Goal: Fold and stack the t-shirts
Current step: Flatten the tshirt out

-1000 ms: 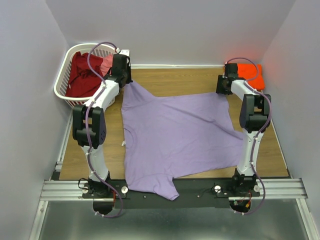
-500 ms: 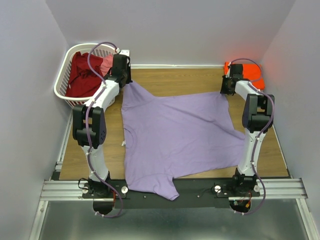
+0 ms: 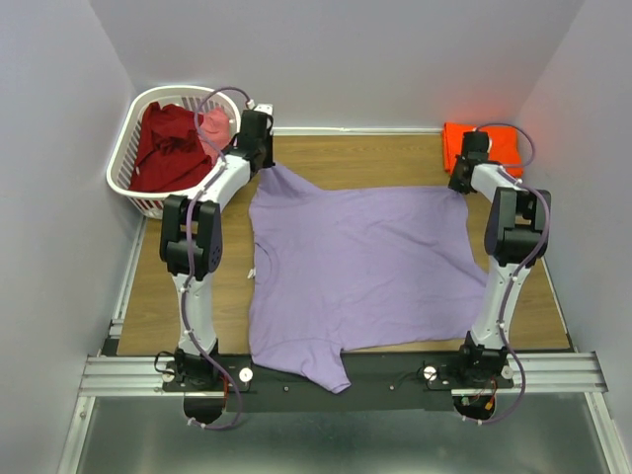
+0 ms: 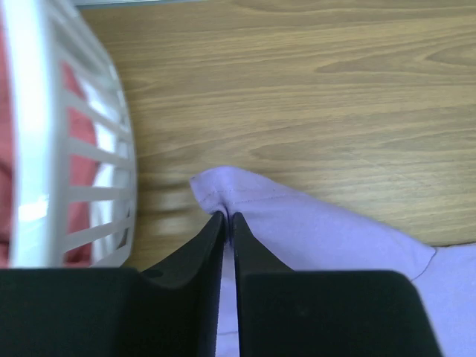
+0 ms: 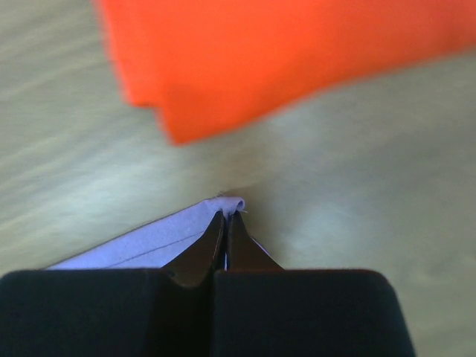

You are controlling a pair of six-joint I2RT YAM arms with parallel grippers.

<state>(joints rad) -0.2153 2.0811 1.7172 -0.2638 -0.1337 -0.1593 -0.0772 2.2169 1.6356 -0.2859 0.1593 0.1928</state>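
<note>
The lavender t-shirt point(image 3: 360, 267) is clamped at one corner tip by right gripper, with left gripper point(image 4: 228, 217) opening at the other; either could be lost under tension.

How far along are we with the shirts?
Done: orange shirt folded, far right. In hand: lavender shirt spread flat, left gripper opening and right gripper shut on its far corners. Left: folding it, plus the dark red shirt and pink shirt in the basket.

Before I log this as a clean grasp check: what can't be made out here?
Orange shirt: right wrist view, blurred, cut by top edge.
Laundry basket: left wrist view, cut by left edge.
Pink shirt: top view, partly behind the left arm.
Lavender shirt: corners hidden between tool fingers, wrist views.
</note>
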